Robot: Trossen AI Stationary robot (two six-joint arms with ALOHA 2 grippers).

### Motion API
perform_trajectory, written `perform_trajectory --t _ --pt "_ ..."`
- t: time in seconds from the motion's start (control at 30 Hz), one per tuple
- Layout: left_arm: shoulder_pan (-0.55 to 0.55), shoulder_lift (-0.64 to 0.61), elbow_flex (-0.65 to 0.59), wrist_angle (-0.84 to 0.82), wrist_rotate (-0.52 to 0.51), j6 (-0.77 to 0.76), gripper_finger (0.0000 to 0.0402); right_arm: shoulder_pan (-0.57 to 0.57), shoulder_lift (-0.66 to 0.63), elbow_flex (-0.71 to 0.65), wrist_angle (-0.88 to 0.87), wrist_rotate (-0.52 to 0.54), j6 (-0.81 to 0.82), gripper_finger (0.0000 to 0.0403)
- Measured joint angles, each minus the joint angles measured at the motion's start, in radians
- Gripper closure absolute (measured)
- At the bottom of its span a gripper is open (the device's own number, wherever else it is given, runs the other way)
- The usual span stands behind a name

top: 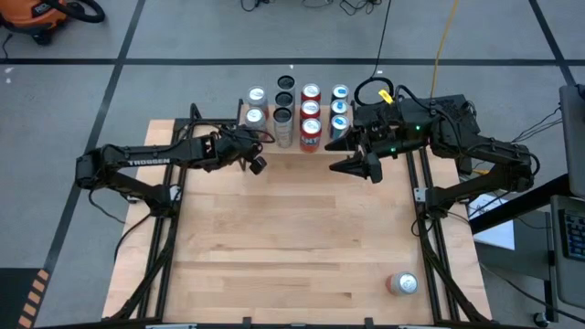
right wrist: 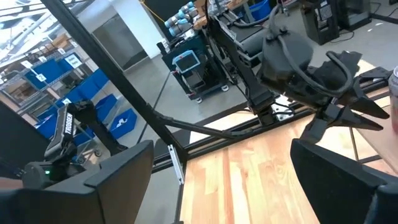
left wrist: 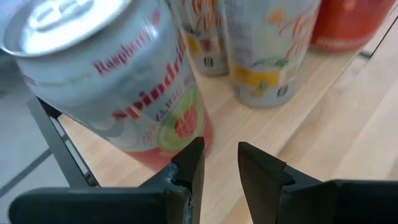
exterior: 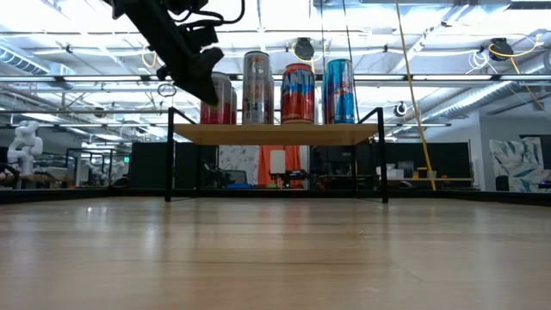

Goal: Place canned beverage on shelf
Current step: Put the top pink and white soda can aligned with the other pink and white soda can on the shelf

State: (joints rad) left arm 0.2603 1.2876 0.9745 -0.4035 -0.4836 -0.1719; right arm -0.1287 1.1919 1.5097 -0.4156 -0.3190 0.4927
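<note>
High view shows the large light wooden tabletop (top: 292, 238) filling the middle of the scene, with the small rack, a light wooden rectangular shelf (top: 294, 144) on thin black metal legs, standing at its far edge. That shelf serves as the landmark for everything else.

The two dark arms come next in size. The left arm (top: 137, 164) reaches in from the shelf's left side, and the left gripper (top: 257, 163) hangs at the shelf's front left corner. The right arm (top: 475, 155) reaches from the shelf's right, and the right gripper (top: 363, 167) hovers just off the shelf's front right corner, its fingers (right wrist: 121, 171) spread wide and holding nothing.

On the shelf stands a cluster of upright beverage cans (top: 297, 114) in rows: silver-topped, dark-topped, red and blue ones. In the low view a silver can (exterior: 256, 88), a red can (exterior: 298, 93) and a blue can (exterior: 339, 91) stand along the shelf board.

Nearest the left gripper is the pale raspberry-lime sparkling water can (left wrist: 118, 87), standing at the shelf's left end. In the left wrist view the narrow-set fingers (left wrist: 193, 171) lie just in front of its base, released from it, with only a small gap between them.

One more silver-topped can (top: 402, 284) stands well apart from the shelf, near the tabletop's front right corner.
</note>
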Motion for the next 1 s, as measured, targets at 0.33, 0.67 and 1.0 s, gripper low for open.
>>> perform_trajectory --t 0.33,0.67,1.0 --pt "0.043 0.002 0.0 0.031 -0.004 0.1 0.0302 0.0 0.0 0.0 0.0 0.061 0.02 0.0046" --pt "0.081 0.002 0.0 0.03 0.005 0.11 0.0302 0.0 0.0 0.0 0.0 0.114 0.019 0.0046" --pt "0.055 -0.013 0.002 0.029 0.068 0.084 0.0302 0.0 0.0 0.0 0.0 0.114 0.024 0.0046"
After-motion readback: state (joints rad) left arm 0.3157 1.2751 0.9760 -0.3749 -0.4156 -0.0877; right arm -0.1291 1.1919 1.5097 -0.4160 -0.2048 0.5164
